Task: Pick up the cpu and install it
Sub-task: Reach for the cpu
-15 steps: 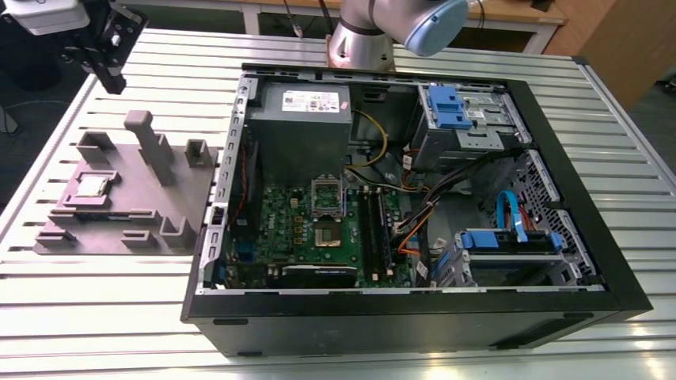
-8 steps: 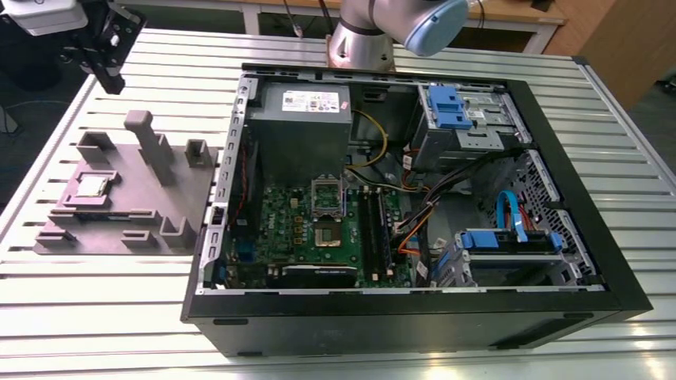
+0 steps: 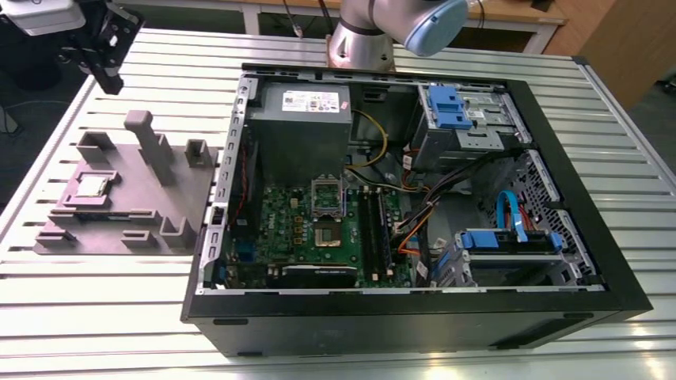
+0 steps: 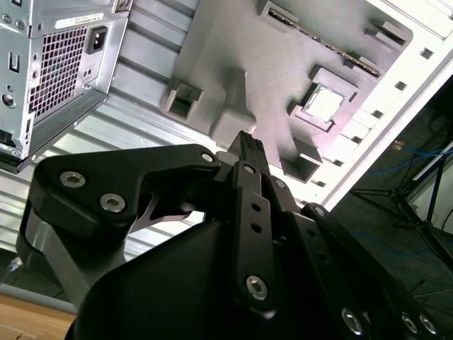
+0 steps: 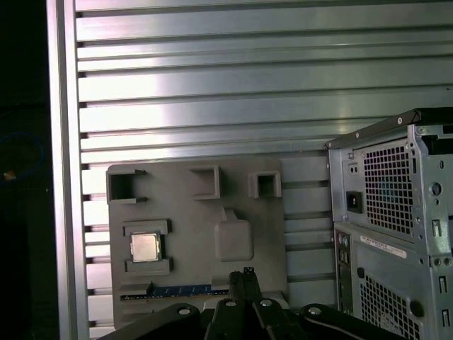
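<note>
One pair of fingers [image 3: 109, 73] hangs in the air at the exterior view's far left, above the back corner of the slatted metal desk [image 3: 106, 317]. Both wrist views show the fingers pressed together with nothing between them, tips pointing down.

- The grey fixture [image 3: 148, 198] lies flat on the desk below the fingers and clear of them, with several upright blocks standing on it.
- The cpu [image 3: 93, 186] sits in a square recess of the fixture, metal top up. It is lower than the fingers and off to one side, well apart from the tips and untouched. In the second wrist view the cpu [image 4: 324, 103] lies beyond the fingers [image 4: 248, 152]. In the first wrist view the cpu [image 5: 144, 247] lies off to one side of the fingers [image 5: 244, 280].
- The open computer case [image 3: 423, 309] lies on its side to the exterior view's right of the fingers, just beside the fixture.
- Inside the case, the green motherboard [image 3: 306, 229] faces up and its socket [image 3: 328, 214] is bare, with no chip seated.
- The grey power supply [image 3: 301, 103] fills the case's back corner, nearest the fingers.
- The arm [image 3: 365, 39] rises behind the case.
</note>
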{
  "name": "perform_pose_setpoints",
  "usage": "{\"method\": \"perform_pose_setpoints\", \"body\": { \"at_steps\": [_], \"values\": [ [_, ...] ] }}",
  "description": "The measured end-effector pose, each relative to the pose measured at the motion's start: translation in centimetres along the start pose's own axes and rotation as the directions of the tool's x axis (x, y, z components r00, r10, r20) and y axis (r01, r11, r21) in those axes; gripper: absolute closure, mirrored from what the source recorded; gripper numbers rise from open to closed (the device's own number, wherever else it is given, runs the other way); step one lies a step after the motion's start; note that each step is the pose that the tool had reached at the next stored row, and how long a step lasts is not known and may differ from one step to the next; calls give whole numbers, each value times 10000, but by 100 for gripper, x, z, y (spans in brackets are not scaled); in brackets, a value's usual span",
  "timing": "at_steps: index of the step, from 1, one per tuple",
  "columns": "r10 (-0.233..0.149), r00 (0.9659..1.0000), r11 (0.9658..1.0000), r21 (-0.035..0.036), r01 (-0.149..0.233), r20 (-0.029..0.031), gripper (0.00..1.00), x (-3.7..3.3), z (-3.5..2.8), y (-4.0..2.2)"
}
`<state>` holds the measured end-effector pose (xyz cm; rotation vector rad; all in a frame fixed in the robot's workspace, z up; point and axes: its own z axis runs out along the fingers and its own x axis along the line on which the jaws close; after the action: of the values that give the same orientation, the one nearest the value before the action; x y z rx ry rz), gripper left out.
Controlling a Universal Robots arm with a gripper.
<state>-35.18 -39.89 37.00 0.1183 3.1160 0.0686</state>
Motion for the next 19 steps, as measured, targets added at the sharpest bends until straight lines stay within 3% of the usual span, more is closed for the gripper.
{"method": "perform_pose_setpoints", "body": {
  "at_steps": [19],
  "values": [
    [0, 10000, 10000, 0, 0, 0, 90, 40, 9, -4]
  ]
}}
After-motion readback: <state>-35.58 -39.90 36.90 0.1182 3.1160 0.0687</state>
